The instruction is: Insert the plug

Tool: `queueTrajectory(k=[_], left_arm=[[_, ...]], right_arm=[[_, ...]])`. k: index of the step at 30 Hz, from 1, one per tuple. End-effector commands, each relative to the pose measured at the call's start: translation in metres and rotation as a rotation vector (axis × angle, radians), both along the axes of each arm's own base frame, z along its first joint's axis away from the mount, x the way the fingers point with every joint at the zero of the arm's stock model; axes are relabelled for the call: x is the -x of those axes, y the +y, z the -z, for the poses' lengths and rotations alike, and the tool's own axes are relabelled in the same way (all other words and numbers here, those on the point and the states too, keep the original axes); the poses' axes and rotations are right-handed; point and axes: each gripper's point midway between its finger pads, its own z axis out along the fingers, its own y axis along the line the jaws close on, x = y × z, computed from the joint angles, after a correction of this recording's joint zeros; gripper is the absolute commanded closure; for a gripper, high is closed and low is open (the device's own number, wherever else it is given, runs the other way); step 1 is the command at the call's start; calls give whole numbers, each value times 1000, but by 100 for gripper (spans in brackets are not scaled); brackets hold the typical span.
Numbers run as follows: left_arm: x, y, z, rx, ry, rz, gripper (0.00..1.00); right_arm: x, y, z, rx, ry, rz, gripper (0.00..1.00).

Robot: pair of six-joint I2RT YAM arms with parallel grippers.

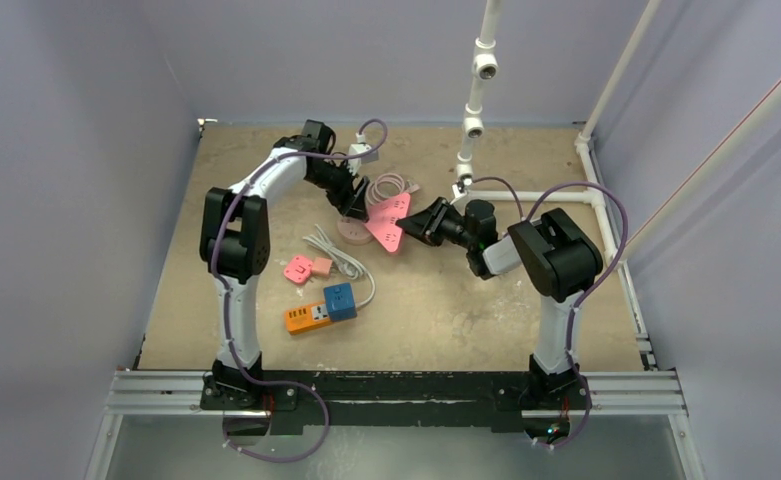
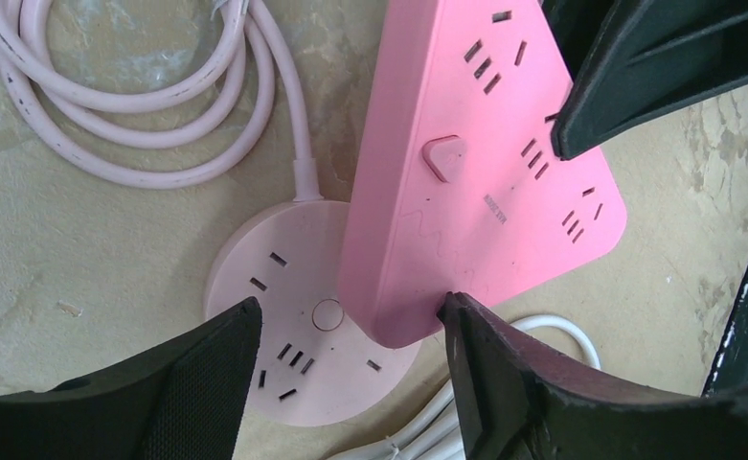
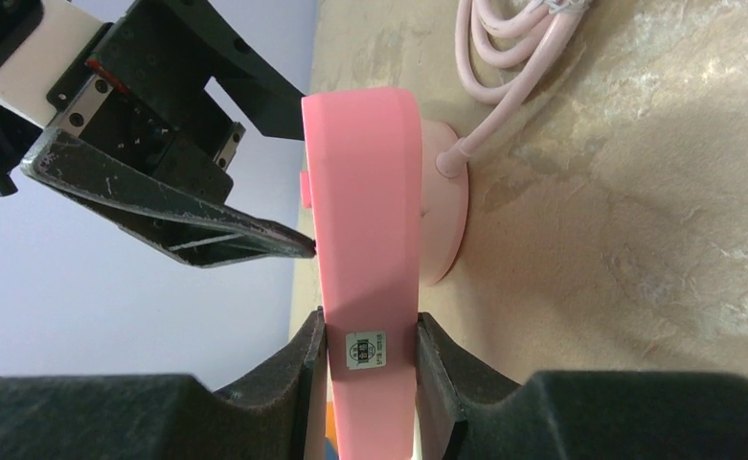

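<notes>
Between the fingers of the right gripper [image 3: 370,331], shut tight, is the pink strip [image 3: 365,192]. It is held up off the table at the far middle, partly over a round socket [image 2: 283,278]. Just above both, the left gripper [image 2: 349,311] is wide open and holds nothing.

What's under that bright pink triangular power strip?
Part of a pale round socket hub shows beneath it. The power strip covers one side of the hub, so that part is hidden.
</notes>
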Motion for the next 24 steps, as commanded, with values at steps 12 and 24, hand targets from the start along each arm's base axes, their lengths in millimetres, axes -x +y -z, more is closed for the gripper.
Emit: queueTrajectory(k=[12,24], left_arm=[[-6,8,21,-163,-116,42,73],[3,4,40,-221,-102,76,85]], right_arm=[[7,-18,26,8,122,74,100],[20,-16,36,-30,192,47,100]])
